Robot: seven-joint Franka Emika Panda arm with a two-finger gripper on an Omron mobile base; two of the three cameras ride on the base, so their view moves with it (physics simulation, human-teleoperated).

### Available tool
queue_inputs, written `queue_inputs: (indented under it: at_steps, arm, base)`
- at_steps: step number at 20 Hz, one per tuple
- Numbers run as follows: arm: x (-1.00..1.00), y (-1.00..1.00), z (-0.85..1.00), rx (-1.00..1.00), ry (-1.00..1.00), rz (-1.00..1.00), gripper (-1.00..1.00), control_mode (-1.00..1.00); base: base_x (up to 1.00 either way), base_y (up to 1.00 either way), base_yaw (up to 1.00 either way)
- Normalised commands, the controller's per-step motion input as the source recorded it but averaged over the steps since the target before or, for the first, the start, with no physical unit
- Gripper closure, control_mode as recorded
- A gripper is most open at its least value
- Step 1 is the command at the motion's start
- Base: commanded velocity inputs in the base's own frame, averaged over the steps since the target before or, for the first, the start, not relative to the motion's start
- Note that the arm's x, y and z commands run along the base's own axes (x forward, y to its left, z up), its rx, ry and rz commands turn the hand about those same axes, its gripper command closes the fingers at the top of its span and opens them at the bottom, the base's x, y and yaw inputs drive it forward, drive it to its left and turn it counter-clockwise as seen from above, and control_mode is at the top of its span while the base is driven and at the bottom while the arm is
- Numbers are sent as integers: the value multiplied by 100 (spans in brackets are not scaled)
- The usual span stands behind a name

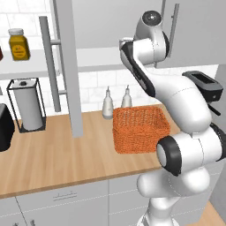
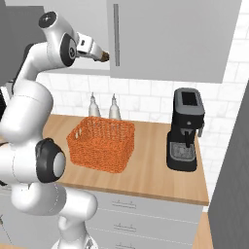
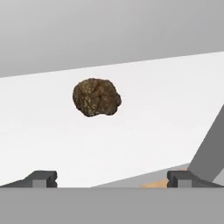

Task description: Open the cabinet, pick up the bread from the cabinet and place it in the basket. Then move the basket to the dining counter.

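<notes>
The cabinet door (image 1: 67, 66) stands swung open, edge-on, with its long silver handle (image 1: 49, 62) facing left. In the hand view the bread (image 3: 96, 97), a dark brown lumpy roll, lies on the white cabinet shelf (image 3: 166, 100) straight ahead and a little way off. My gripper (image 3: 111, 177) is open, with both fingertips low and wide apart and nothing between them. In the right base view the gripper (image 2: 103, 56) reaches up into the cabinet opening. The orange woven basket (image 1: 140, 128) (image 2: 101, 143) sits on the wood worktop below the arm, with nothing in it.
A closed grey door with a vertical handle (image 2: 115, 34) hangs right beside the hand. A black coffee machine (image 2: 186, 129) stands right of the basket, two white bottles (image 1: 108, 103) behind it. A paper towel holder (image 1: 26, 103) and a yellow jar (image 1: 18, 44) are at left.
</notes>
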Motion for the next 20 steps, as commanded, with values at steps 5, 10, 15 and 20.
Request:
queue_inputs:
  at_steps: [5, 10, 15, 20]
  arm:
    - [38, -1, 0, 0, 0, 0, -100, -100]
    - [39, 1, 0, -1, 0, 0, -100, -100]
    - [42, 1, -2, -3, 2, 0, -100, -100]
    - [53, 0, -18, -1, 9, 0, -100, -100]
  base:
    - [0, 0, 0]
    - [0, 0, 0]
    - [0, 0, 0]
    - [0, 0, 0]
